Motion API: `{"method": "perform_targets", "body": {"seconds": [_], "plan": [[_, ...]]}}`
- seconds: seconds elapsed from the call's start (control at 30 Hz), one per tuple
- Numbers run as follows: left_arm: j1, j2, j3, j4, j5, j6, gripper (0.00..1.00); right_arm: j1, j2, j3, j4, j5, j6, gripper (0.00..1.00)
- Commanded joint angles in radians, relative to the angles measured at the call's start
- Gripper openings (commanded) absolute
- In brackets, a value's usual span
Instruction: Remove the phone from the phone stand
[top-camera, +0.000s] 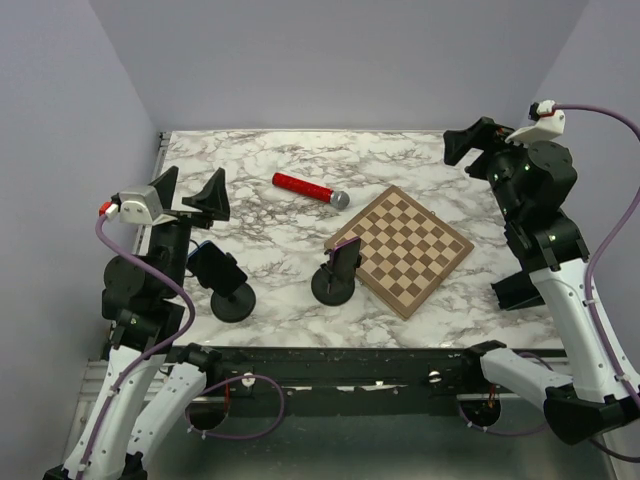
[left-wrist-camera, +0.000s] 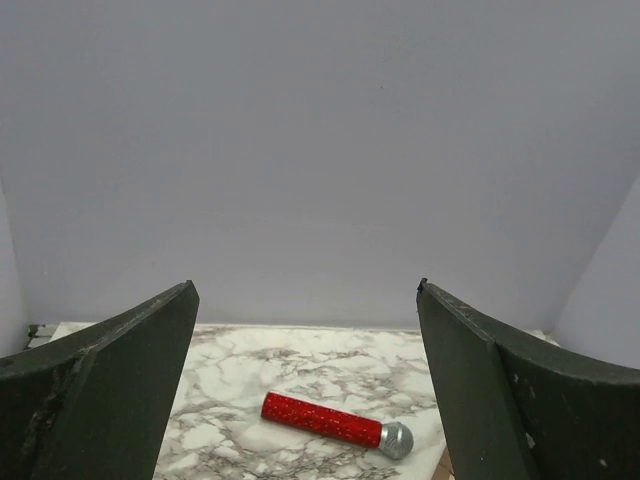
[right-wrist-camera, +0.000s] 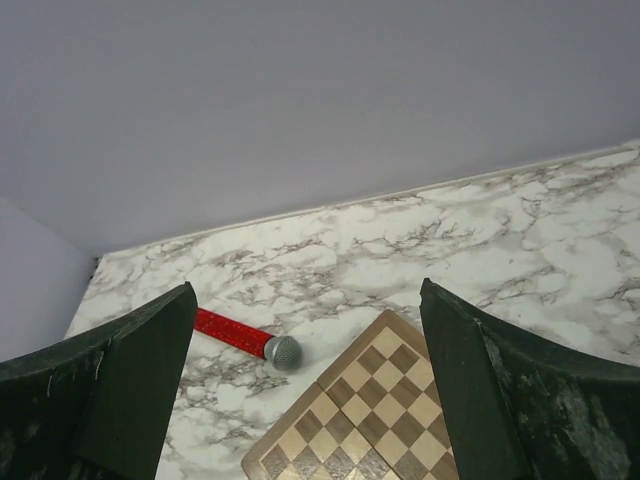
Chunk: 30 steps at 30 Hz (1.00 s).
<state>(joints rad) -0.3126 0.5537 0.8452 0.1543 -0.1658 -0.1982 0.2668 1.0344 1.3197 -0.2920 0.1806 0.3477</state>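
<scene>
Two black round-based phone stands are on the marble table. The left stand (top-camera: 232, 300) holds a dark phone (top-camera: 214, 265) with a blue edge, leaning back. The middle stand (top-camera: 332, 286) holds a dark slab (top-camera: 346, 257) upright beside the chessboard. My left gripper (top-camera: 190, 196) is open and empty, raised just behind and above the left stand. My right gripper (top-camera: 474, 154) is open and empty, high at the far right. Neither wrist view shows a stand or a phone; the open fingers (left-wrist-camera: 110, 380) (right-wrist-camera: 120, 380) frame the microphone in both, and the chessboard too in the right.
A red glitter microphone (top-camera: 310, 189) lies at the back centre; it also shows in the left wrist view (left-wrist-camera: 335, 422) and the right wrist view (right-wrist-camera: 250, 340). A wooden chessboard (top-camera: 405, 248) lies right of centre, seen also by the right wrist (right-wrist-camera: 370, 420). Grey walls enclose the table.
</scene>
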Motion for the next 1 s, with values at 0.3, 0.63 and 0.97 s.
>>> {"method": "perform_targets", "body": {"seconds": [0.3, 0.63, 0.97], "plan": [[-0.105, 0.056, 0.058, -0.036, 0.206, 0.04, 0.99, 0.003, -0.021, -0.069, -0.102, -0.116, 0.069, 1.0], [-0.216, 0.11, 0.098, -0.097, 0.269, 0.062, 0.99, 0.005, 0.036, -0.116, -0.13, -0.412, 0.053, 1.0], [-0.299, 0.14, 0.129, -0.153, 0.232, 0.153, 0.99, 0.198, 0.109, -0.134, -0.096, -0.458, 0.045, 1.0]]}}
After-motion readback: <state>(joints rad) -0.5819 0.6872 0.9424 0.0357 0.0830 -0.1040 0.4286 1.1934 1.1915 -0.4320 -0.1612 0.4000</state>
